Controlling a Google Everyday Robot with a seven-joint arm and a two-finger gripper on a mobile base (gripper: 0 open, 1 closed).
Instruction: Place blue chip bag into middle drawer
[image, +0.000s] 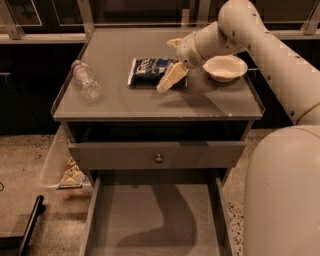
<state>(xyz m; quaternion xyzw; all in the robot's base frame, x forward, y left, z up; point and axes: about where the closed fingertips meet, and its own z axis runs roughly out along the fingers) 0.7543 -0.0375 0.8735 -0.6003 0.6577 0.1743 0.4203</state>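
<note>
The blue chip bag (150, 70) lies flat on the cabinet top (130, 102), dark blue with white lettering. My gripper (173, 61) is at the bag's right end, open. One pale finger (171, 77) hangs over the bag's near right corner and the other shows behind its far right corner. The bag rests on the top and is not lifted. The middle drawer (155, 215) is pulled far out below, with a bare flat grey floor and thin side walls.
A clear plastic bottle (86, 80) lies on the left of the top. A white bowl (225, 67) sits right of the gripper. A drawer front with a brass knob (159, 158) sits above the open drawer. A clear bin (62, 170) stands on the floor at left.
</note>
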